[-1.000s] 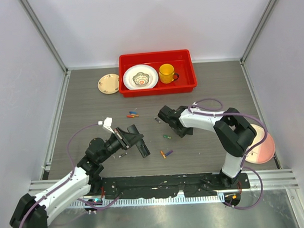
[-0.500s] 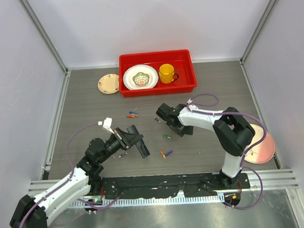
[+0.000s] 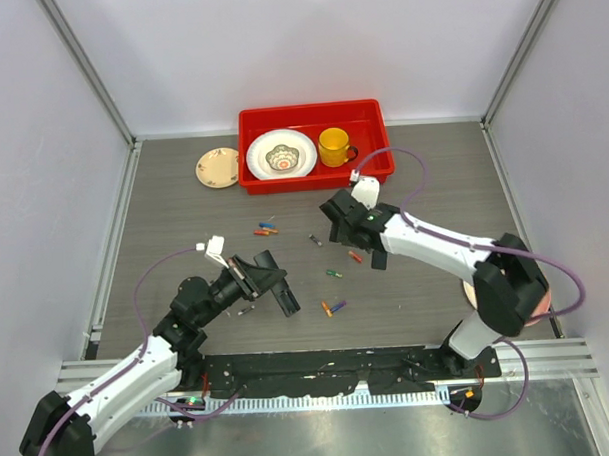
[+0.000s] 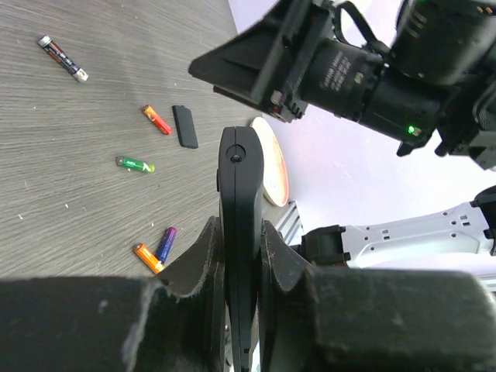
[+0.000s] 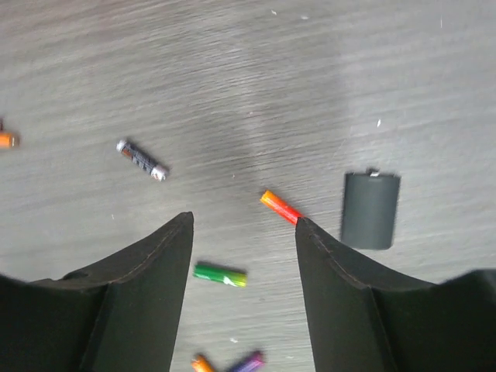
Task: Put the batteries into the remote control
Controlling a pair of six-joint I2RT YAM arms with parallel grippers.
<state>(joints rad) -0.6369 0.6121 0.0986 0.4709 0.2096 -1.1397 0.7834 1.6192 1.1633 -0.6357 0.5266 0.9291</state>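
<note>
My left gripper [image 3: 269,282] is shut on the slim black remote control [image 3: 285,297], holding it on edge above the table; in the left wrist view the remote [image 4: 240,201] stands between the fingers [image 4: 203,256]. My right gripper [image 3: 345,232] is open and empty, above the loose batteries. In the right wrist view its jaws [image 5: 244,223] frame a green battery [image 5: 220,274], with a red-orange battery [image 5: 279,207] by the right fingertip. A grey battery [image 5: 142,160], an orange and a purple battery [image 3: 333,307] and several more [image 3: 266,229] lie on the table.
A small black cover [image 5: 370,210] lies right of the red-orange battery. A red tray [image 3: 310,111] at the back holds a white bowl [image 3: 281,155] and a yellow mug [image 3: 333,146]. A small plate [image 3: 218,168] lies left of it. A pink plate [image 3: 532,295] lies at right.
My right arm has stretched out and its gripper has moved back and up a little, uncovering the red-orange battery. The left arm and remote have not moved.
</note>
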